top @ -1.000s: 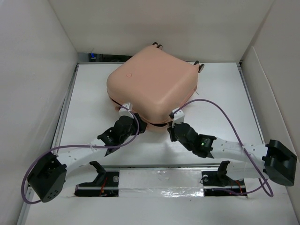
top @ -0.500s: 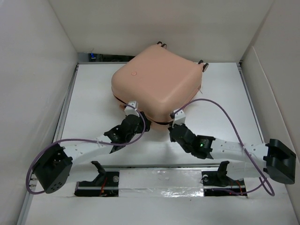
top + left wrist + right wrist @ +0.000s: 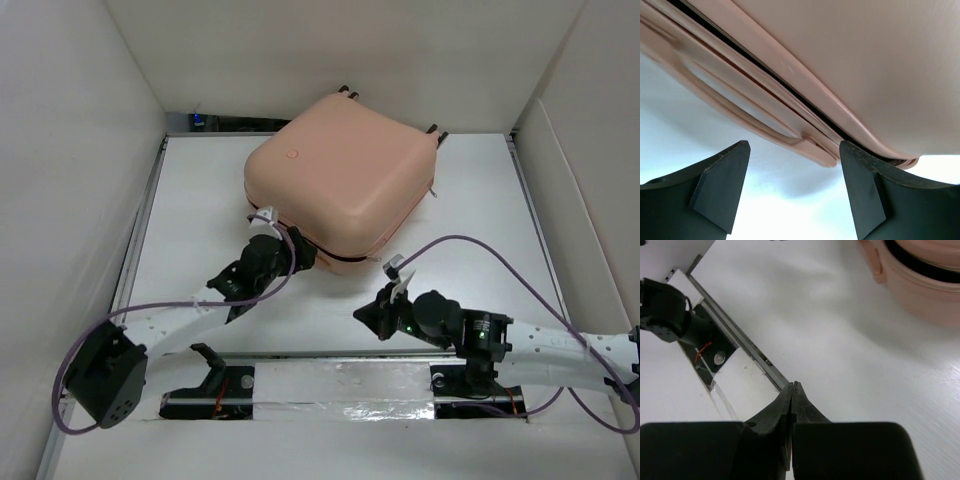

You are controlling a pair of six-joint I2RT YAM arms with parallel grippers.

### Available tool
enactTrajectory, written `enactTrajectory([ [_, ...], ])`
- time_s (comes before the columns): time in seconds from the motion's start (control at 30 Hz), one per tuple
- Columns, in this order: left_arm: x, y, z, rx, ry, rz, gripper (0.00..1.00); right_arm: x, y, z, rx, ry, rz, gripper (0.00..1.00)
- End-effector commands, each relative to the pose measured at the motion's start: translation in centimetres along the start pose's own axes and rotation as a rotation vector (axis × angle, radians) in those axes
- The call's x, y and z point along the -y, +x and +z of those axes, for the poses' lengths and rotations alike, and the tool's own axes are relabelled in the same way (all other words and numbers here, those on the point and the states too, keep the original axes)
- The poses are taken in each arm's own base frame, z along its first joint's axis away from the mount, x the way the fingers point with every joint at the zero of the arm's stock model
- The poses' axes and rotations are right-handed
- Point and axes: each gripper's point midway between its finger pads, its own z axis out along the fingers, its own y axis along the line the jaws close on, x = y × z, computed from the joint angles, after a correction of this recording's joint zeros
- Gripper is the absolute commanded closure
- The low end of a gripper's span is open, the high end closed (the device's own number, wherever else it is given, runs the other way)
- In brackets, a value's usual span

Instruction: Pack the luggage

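Left gripper: jaws wide apart, nothing between them, tips just short of the luggage at its near-left corner, facing the side handle and the dark zipper seam. Right gripper: fingers pressed together, empty, raised above the table and well apart from the shell's near-right corner. The luggage lies flat, lid down, across the far middle of the table, turned corner-on to the arms, wheels at the far edge. Can't tell if the seam is zipped; a black gap shows along it. Handling, as a judgement: the hard shell is stiff, smooth and rounded, so likely slippery for a pinch on the dome, and the case is too bulky to lift with one gripper; it will probably slide or pivot on the table when pushed. Best holds look like the moulded side handle, the seam lip or a zipper pull. Pushes are better placed low on the rim than on the curved lid.
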Motion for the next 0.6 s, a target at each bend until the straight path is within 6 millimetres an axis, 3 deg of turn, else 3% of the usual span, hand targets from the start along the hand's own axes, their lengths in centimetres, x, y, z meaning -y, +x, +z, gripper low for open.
enactTrajectory([
  [0.0,-1.0,-2.7,-1.5,0.11,-0.001,-0.05,0.3,0.2,0.5,-0.2,-0.032,-0.004,0.011,1.0],
  [0.1,-2.5,-2.8,-1.6,0.122,-0.027,-0.085,0.33,1.3,-0.1,0.2,-0.008,0.057,0.004,1.0],
  [0.23,-3.2,-2.7,-0.7,0.107,-0.032,-0.119,0.37,4.5,-1.7,1.1,0.028,0.199,0.018,0.99],
  [0.33,-3.8,-2.7,0.4,0.093,-0.054,-0.118,0.38,6.0,-2.9,1.4,0.061,0.247,0.017,0.8],
  [0.37,-3.8,-2.6,0.6,0.089,-0.054,-0.115,0.39,7.0,-3.7,1.4,0.084,0.273,0.012,0.66],
  [0.4,-3.9,-2.7,1.1,0.086,-0.059,-0.116,0.39,7.5,-4.1,1.4,0.094,0.283,0.015,0.61],
  [0.57,-5.0,-4.0,2.3,0.126,-0.082,-0.13,0.39,10.0,-6.3,1.7,0.163,0.289,0.008,0.52],
])
